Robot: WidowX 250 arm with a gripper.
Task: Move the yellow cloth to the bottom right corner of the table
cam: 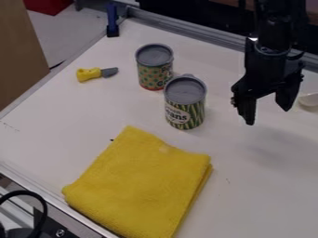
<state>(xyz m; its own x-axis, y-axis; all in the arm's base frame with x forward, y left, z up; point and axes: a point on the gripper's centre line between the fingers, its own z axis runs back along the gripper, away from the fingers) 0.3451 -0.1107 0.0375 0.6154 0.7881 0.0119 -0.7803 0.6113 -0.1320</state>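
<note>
The folded yellow cloth [142,186] lies flat on the white table [255,195], at the lower middle of the camera view, with its left corner close to the table's front-left edge. Up and to the right of it, my black gripper [268,116] hangs over the right part of the table. Its two fingers are spread apart and hold nothing, and it is well clear of the cloth.
A green bean can [185,102] stands just above the cloth, with a second can [155,66] behind it. A toy knife with a yellow handle [89,74] lies at the upper left. A pale bowl-like object [308,101] sits at the right edge.
</note>
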